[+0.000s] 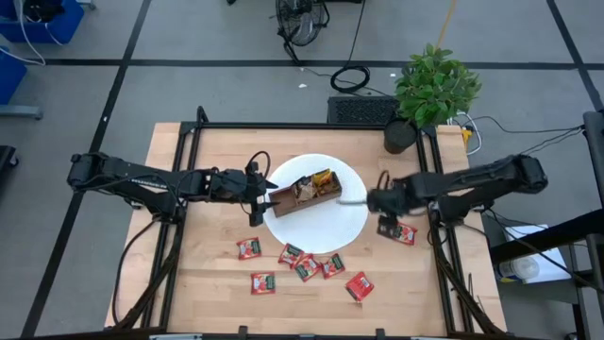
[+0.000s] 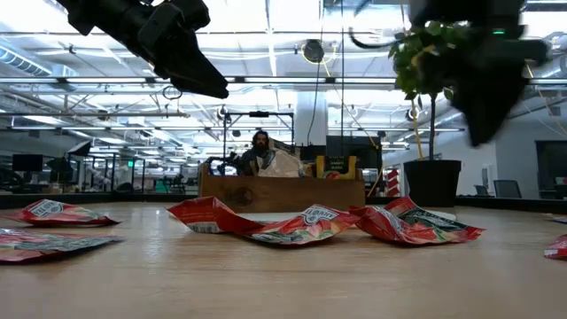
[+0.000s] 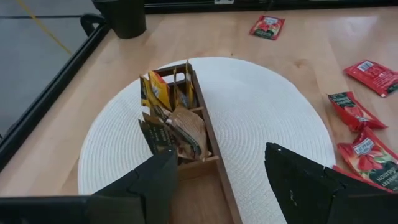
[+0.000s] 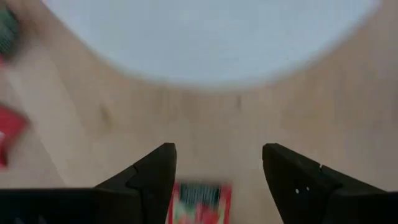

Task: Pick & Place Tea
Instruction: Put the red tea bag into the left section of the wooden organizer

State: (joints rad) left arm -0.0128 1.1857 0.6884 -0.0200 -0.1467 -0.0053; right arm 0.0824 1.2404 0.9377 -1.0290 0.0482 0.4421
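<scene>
From above, your left gripper stood open and empty at the end of the brown wooden three-compartment tray on the round white woven mat. Your right gripper hovered beside a red square tea sachet off the mat's edge, with six more scattered on the pale wooden table.

The left wrist view showed tan and yellow sachets already in the tray.

The right wrist view had wide, empty fingers over that red sachet — flat foil could slide away if you closed too high.

Wooden tray on white round mat — sachets upright inside, fingers spread before it.
</scene>
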